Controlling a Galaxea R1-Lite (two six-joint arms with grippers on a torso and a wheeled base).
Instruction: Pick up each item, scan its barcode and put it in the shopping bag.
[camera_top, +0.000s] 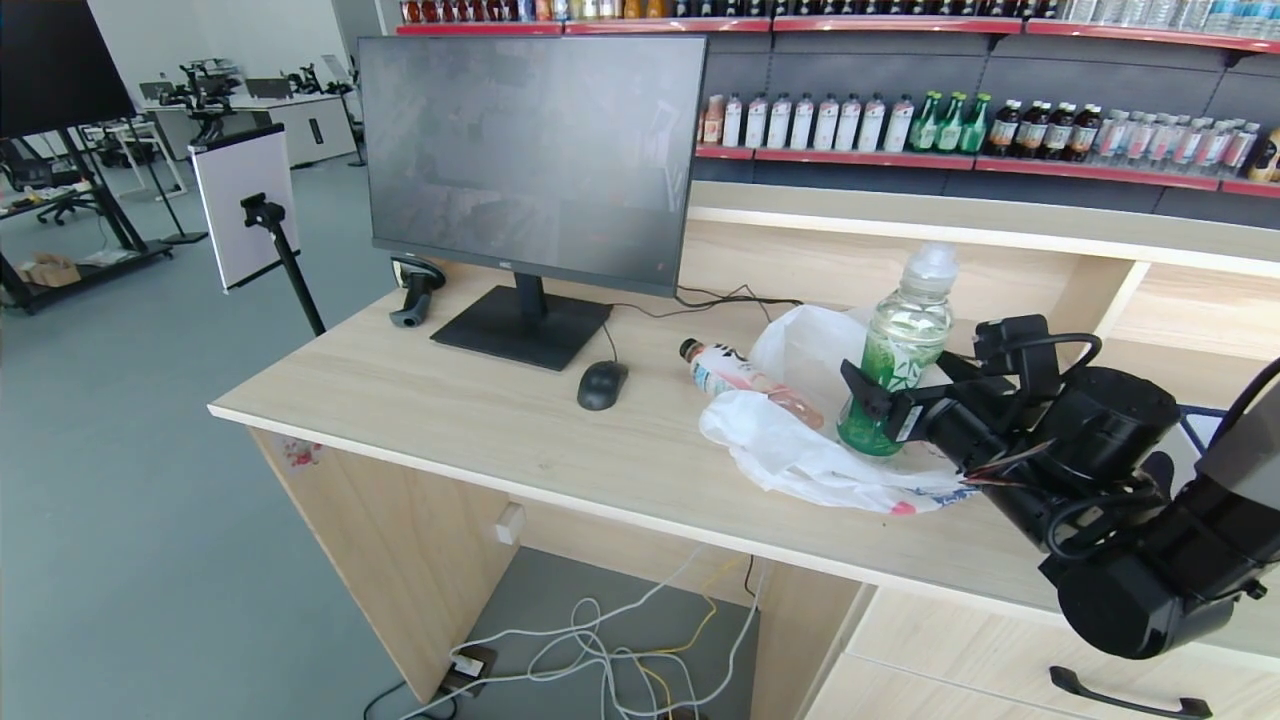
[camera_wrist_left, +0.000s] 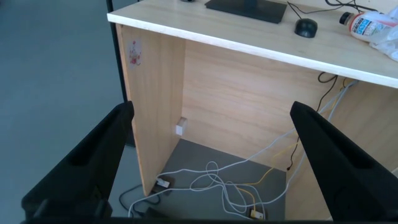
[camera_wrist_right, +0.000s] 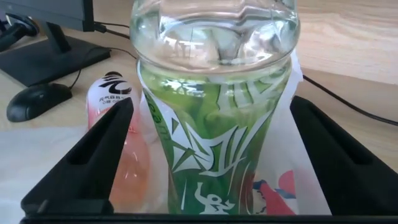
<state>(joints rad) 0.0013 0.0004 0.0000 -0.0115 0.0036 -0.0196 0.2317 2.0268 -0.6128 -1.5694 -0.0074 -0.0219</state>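
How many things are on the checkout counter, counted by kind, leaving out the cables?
Bottles: 2, the green bottle and the pink bottle
Shopping bag: 1
Barcode scanner: 1
Monitor: 1
Mouse: 1
Total: 6

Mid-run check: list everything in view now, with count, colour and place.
desk: 1, light wood
monitor: 1, black, back of the desk
scanner: 1, black, left of the monitor
mouse: 1, black, before the monitor stand
shopping bag: 1, white, crumpled on the desk
pink bottle: 1, pink and white, lying, lower end on the bag
green-label bottle: 1, clear and green, upright over the shopping bag
shelf bottles: many, mixed colours, shelves behind
cables: several, white and yellow, floor under desk
right gripper: 1, black, open around the green-label bottle
left gripper: 1, black, open, low before the desk
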